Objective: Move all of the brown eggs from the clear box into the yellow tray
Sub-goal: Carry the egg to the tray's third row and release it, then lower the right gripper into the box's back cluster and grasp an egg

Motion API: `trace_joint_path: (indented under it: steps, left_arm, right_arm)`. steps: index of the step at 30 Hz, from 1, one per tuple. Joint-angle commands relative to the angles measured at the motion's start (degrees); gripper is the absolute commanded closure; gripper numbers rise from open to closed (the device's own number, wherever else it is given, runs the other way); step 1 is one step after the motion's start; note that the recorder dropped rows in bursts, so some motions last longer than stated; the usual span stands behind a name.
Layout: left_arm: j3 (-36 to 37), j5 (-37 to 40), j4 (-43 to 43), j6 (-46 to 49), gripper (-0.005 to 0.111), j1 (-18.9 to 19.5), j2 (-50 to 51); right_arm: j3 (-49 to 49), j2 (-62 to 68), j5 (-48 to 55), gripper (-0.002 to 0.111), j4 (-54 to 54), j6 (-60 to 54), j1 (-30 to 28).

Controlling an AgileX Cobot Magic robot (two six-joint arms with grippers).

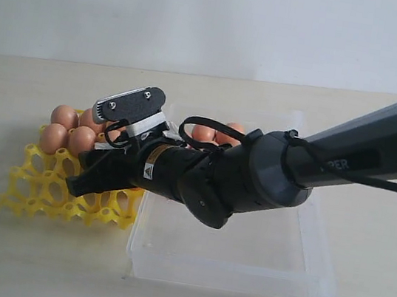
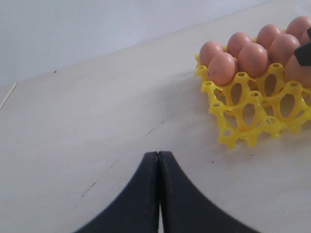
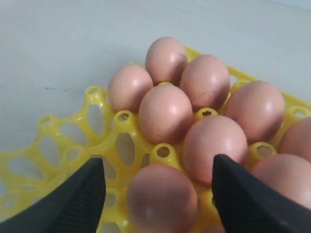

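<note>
The yellow tray (image 1: pixel 34 195) lies left of the clear box (image 1: pixel 240 267). Several brown eggs (image 1: pixel 67 129) fill the tray's far rows, and two more eggs (image 1: pixel 216 132) show at the far end of the clear box behind the arm. My right gripper (image 1: pixel 86 148) hangs over the tray. In the right wrist view this gripper (image 3: pixel 158 162) is open, and an egg (image 3: pixel 163 199) sits in a cup of the tray (image 3: pixel 97 121) between its fingers, with a gap on each side. My left gripper (image 2: pixel 158 154) is shut and empty above the bare table, near the tray (image 2: pixel 243 116).
The right arm (image 1: pixel 315 166) reaches across the clear box from the right and hides part of its inside. The tray's near rows of cups (image 1: pixel 63 203) hold no eggs. A pale wall runs behind the table.
</note>
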Motion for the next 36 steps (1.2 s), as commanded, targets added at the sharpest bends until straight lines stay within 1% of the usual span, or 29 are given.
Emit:
trace_joint_path:
  steps: [1,3,5,7,10,11,13,19,24,30,36]
  left_arm:
    - [-0.23,-0.36,0.00,-0.33,0.107,-0.34,-0.35]
    - [-0.23,-0.36,0.00,-0.33,0.107,-0.34,-0.35]
    - [-0.23,-0.36,0.00,-0.33,0.107,-0.34,-0.35]
    - [-0.23,-0.36,0.00,-0.33,0.107,-0.34,-0.35]
    - [-0.23,-0.36,0.00,-0.33,0.107,-0.34,-0.35]
    - [-0.23,-0.36,0.00,-0.33,0.107,-0.34,-0.35]
    - [-0.23,-0.36,0.00,-0.33,0.107,-0.34,-0.35]
    - [-0.23,-0.36,0.00,-0.33,0.107,-0.34,-0.35]
    - [-0.23,-0.36,0.00,-0.33,0.107,-0.34,-0.35]
    - [-0.23,-0.36,0.00,-0.33,0.107,-0.34,-0.35]
    - [-0.23,-0.36,0.00,-0.33,0.107,-0.34,-0.35]
  right_arm:
    - [-0.28,-7.99,8.48,0.047,-0.17,-0.40,0.07]
    - [-0.28,-12.39,15.93,0.047,0.16,0.23,-0.06]
    - [-0.28,-16.10,23.53,0.047,3.72,2.61,-0.19]
    - [-0.28,-18.82,29.80,0.047,7.51,6.74,-0.99]
    - [-0.28,-19.66,36.05,0.047,7.27,14.48,-3.56]
    - [-0.28,-19.42,37.28,0.047,6.62,16.42,-4.70]
    - [-0.28,-18.34,37.76,0.047,5.58,16.91,-6.45]
    - [-1.27,-13.78,34.32,0.047,4.74,16.91,-9.05]
    - [-6.12,-9.11,38.19,0.047,3.45,16.56,-9.94]
    - [-12.90,-4.55,47.19,0.047,1.97,16.43,-10.54]
    - [-18.39,-1.44,52.60,0.047,1.73,15.94,-10.54]
